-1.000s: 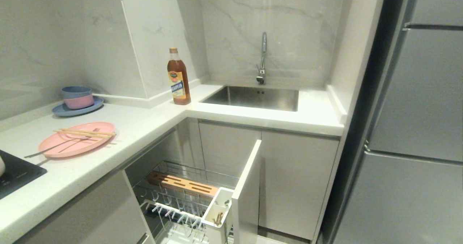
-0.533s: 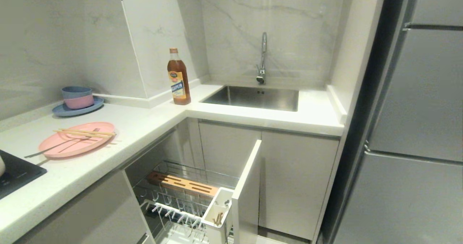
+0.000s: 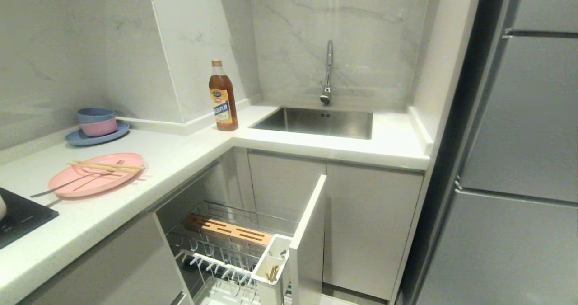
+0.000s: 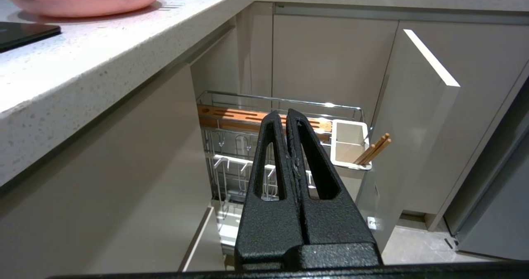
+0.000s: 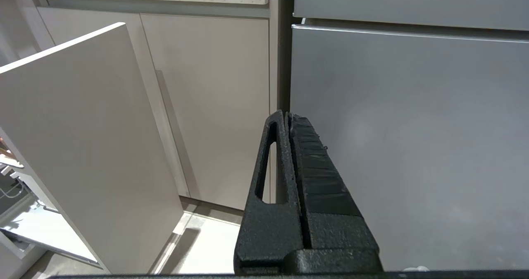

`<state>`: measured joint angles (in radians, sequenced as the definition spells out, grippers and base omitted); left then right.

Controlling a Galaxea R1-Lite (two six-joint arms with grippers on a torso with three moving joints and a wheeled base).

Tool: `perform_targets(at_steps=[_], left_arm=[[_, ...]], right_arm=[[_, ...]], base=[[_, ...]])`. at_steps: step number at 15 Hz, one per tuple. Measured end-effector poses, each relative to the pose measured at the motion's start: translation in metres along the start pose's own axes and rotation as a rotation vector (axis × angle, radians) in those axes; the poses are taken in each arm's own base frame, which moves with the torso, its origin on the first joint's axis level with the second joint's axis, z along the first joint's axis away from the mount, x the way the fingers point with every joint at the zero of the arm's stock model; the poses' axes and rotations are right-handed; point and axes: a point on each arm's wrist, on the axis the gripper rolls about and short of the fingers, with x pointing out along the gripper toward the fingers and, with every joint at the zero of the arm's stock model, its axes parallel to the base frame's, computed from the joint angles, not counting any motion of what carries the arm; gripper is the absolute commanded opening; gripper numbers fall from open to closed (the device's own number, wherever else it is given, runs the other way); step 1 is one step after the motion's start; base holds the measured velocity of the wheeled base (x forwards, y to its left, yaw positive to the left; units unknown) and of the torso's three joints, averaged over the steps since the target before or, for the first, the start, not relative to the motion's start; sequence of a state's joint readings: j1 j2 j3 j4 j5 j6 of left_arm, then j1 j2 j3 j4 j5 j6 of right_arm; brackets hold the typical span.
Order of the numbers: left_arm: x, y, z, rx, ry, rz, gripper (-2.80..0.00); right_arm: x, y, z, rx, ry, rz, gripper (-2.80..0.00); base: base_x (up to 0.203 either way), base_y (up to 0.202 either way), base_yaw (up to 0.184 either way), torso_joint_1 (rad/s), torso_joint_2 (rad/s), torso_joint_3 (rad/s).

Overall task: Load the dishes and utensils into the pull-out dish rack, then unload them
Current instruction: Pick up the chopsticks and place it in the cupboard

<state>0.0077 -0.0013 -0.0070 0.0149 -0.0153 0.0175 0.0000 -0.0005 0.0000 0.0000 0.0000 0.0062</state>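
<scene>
Pink plate (image 3: 95,174) lies on the counter (image 3: 180,156) carrying chopsticks (image 3: 108,166) and fork (image 3: 67,184): light, stiff, slick; I'd pinch its rim. My left gripper (image 4: 286,120) hangs closed, empty, facing the rack (image 4: 264,146)

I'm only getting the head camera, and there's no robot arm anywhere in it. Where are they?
Observer: The left gripper is below counter height, pointing at the pull-out dish rack. Its jaws are shut and hold nothing.
Operator: And the other one?
Observer: The right gripper is shut and empty too. It faces the gap between a cabinet door and the grey fridge.
Operator: Something brown pokes out of the white caddy. What is it?
Observer: Wooden chopsticks, standing tilted in the white caddy, with their ends leaning out over its rim.
</scene>
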Motion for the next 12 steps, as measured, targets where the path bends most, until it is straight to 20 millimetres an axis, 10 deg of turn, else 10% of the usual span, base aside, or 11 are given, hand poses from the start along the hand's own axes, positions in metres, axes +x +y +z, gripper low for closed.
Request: perform_targets(at_steps=[12], left_arm=[[0.0001,0.0,-0.0005,-0.001,0.002,0.001,-2.8]], right_arm=[[0.0,0.0,0.0,0.0,0.0,0.0,-2.8]], base=[[0.0,0.0,0.0,0.0,0.0,0.0]])
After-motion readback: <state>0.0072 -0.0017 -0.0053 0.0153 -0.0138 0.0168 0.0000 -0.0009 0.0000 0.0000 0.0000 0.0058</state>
